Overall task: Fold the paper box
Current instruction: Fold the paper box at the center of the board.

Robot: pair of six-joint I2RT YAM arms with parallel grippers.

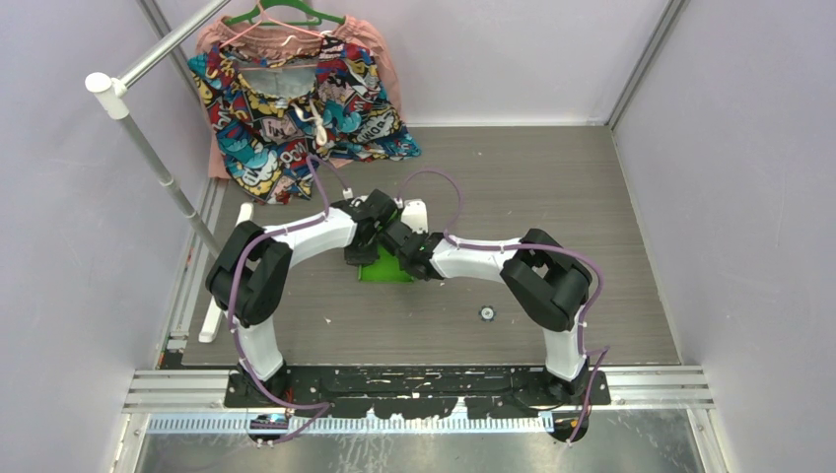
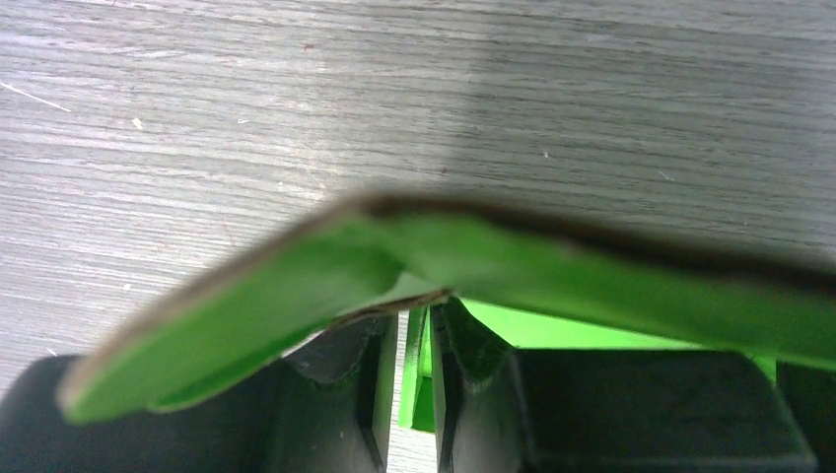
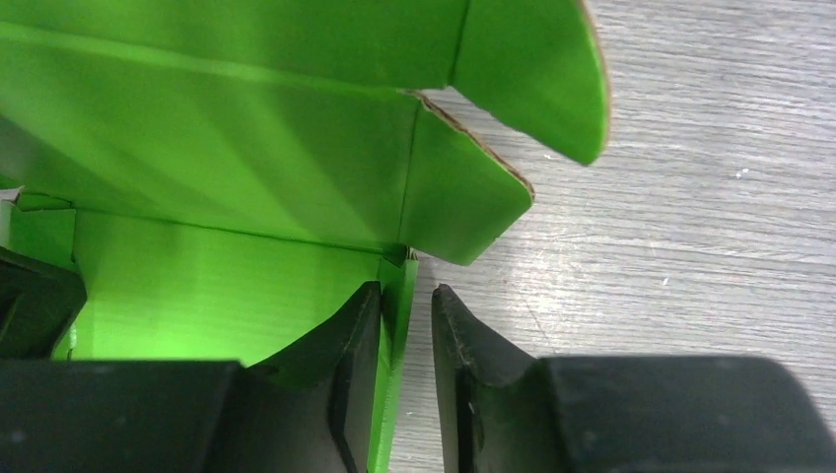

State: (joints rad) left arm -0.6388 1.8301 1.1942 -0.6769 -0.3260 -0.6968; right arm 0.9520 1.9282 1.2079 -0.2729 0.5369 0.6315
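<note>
Your two arms meet mid-desk (image 1: 592, 197) over the lime-green paper box (image 1: 386, 270), which lies there with flaps raised. Your left gripper (image 2: 414, 317) straddles a box wall, jaws nearly together; whether it pinches is unclear. Your right gripper (image 3: 406, 292) straddles another wall, slightly apart. Behind them, a patterned garment (image 1: 296, 108) hangs.

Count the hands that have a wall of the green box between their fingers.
2. The left hand at the left of the paper box, the right hand at its right.
</note>
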